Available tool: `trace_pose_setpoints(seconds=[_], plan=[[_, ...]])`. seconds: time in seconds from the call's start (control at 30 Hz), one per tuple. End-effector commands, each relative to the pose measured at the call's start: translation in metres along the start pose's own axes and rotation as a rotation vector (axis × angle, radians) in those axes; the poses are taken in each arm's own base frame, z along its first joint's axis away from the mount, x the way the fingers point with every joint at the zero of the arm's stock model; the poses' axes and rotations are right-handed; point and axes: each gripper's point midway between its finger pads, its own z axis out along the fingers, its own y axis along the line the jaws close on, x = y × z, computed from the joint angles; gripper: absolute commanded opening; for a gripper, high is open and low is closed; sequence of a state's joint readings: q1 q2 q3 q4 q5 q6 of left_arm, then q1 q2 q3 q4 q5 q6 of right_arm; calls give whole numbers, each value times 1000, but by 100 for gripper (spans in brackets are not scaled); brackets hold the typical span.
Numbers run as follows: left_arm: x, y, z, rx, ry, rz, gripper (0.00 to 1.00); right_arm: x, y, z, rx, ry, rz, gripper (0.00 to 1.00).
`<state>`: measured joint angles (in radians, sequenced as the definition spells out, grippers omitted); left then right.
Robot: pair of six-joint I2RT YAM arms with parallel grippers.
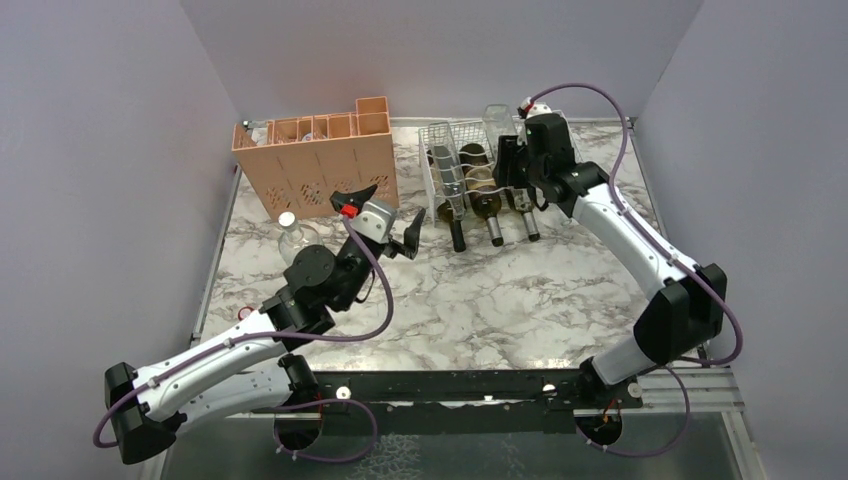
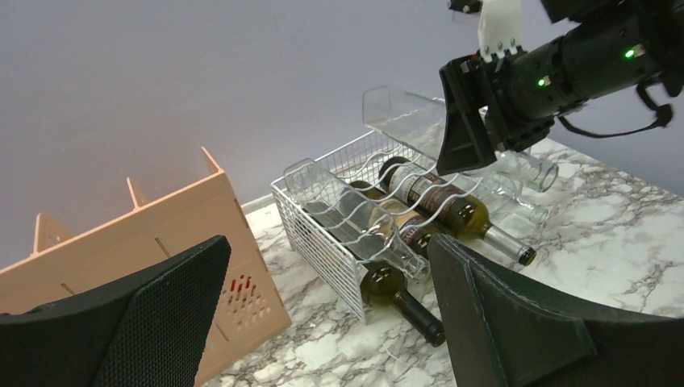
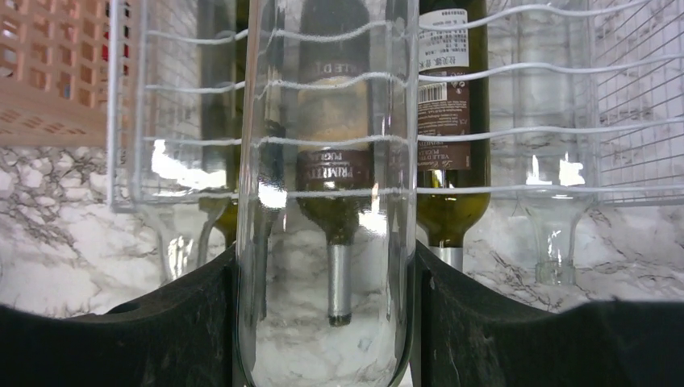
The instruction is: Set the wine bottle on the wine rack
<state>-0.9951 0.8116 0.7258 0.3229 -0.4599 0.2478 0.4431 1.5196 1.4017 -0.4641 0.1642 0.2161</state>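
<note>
The white wire wine rack (image 1: 441, 150) stands at the back middle of the table. It also shows in the left wrist view (image 2: 323, 242) and the right wrist view (image 3: 516, 129). My right gripper (image 1: 507, 175) is shut on a clear empty wine bottle (image 3: 323, 201) and holds it tilted over the rack's middle, base raised (image 2: 399, 109). Three dark bottles (image 1: 495, 215) lie in the rack with necks toward me, and a clear bottle (image 1: 450, 190) lies on its left cradle. My left gripper (image 1: 398, 202) is open and empty, left of the rack (image 2: 327, 270).
A peach-orange compartment crate (image 1: 320, 165) stands at the back left, close to my left gripper; it also shows in the left wrist view (image 2: 145, 242). A clear bottle (image 1: 289, 235) stands upright beside the left arm. Grey walls enclose the marble table (image 1: 500, 300).
</note>
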Motion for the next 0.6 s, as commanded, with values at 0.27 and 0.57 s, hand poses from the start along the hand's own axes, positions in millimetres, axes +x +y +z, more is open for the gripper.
trace_pose_setpoints(seconds=[0.27, 0.57], plan=[[5, 2, 11, -48, 78, -67, 99, -2, 11, 59, -170, -51, 48, 1], [14, 6, 14, -72, 109, -52, 99, 2, 9, 86, -151, -51, 59, 2]])
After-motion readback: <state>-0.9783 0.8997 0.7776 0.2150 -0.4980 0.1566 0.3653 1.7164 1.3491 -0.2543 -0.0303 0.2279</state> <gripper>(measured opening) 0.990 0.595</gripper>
